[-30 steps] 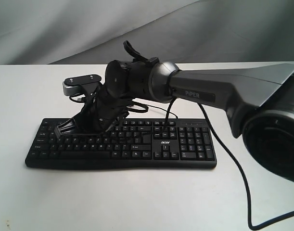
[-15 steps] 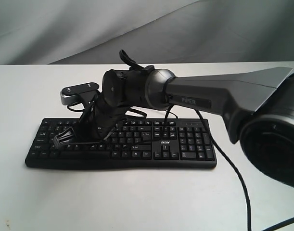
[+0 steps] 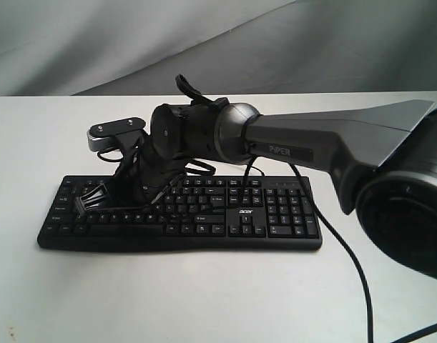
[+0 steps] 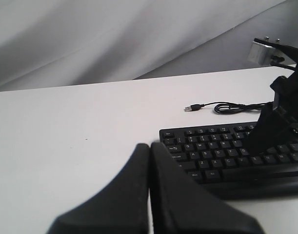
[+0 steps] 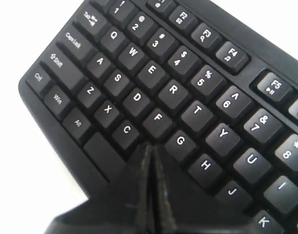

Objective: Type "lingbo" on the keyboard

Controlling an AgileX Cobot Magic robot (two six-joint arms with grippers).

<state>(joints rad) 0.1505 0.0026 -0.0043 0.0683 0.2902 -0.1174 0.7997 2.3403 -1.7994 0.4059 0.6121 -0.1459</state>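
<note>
The black keyboard (image 3: 275, 214) lies flat on the white table, its "acer" logo by the arrow keys. My right arm reaches across it to its left half. The right gripper (image 3: 87, 201) is shut, with nothing between its fingers. In the right wrist view the right gripper (image 5: 149, 147) points down at the keyboard (image 5: 139, 73), its tip over the row just below F and G, between C and the hidden key beside it. Whether it touches a key is unclear. My left gripper (image 4: 149, 146) is shut and empty, off the left end of the keyboard (image 4: 212, 146).
A thin black USB cable (image 4: 231, 107) lies loose on the table behind the keyboard, its plug (image 4: 190, 108) free. Another black cable (image 3: 347, 246) trails across the table at the front right. A grey cloth backdrop (image 3: 96, 43) rises behind the table.
My right gripper has stayed nearly in place over the left half of the keyboard. The keyboard has not moved.
</note>
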